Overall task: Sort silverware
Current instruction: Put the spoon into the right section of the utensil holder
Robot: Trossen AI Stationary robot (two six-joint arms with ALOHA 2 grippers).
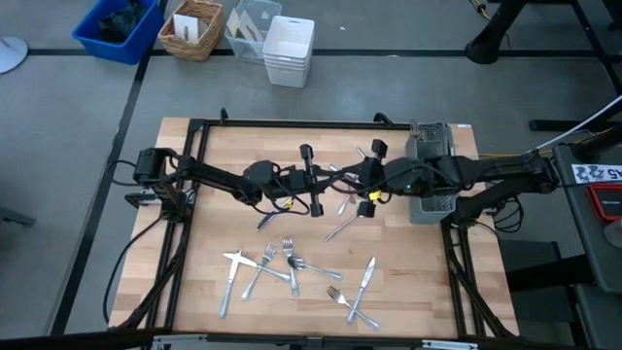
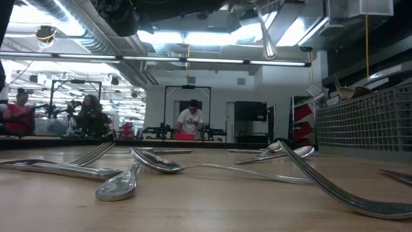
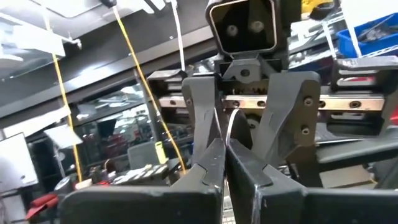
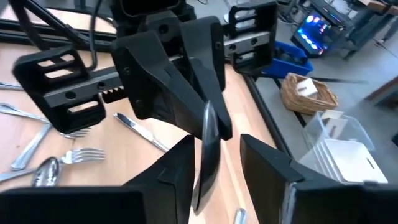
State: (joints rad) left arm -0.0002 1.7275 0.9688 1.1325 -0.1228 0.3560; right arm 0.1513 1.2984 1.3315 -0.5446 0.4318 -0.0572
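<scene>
A slim silver utensil (image 4: 208, 143) hangs in the air above the middle of the table. Its rounded lower end (image 2: 267, 45) shows in the low view. My left gripper (image 3: 225, 158) comes from the table's left (image 1: 316, 185) and is shut on it. My right gripper (image 4: 216, 146) faces it from the right (image 1: 367, 185). It is open, with one finger on each side of the utensil and a gap to both. Several forks, spoons and knives (image 1: 292, 267) lie flat on the near half of the wooden table. A dark wire-mesh caddy (image 1: 432, 175) stands under the right arm. My left gripper pinches the utensil's upper part (image 4: 210, 118) between its two fingers (image 3: 211, 165). The fingers come level from the table's left and lie across the utensil. The utensil hangs roughly upright below the fingers, lifted clear of the table.
A spoon (image 1: 345, 228) lies just below the two grippers, and more cutlery (image 1: 360, 292) lies near the front edge. The caddy's mesh wall (image 2: 367, 122) rises at the right. Bins and a basket (image 1: 194, 29) stand on the floor beyond the far edge. People are in the room behind.
</scene>
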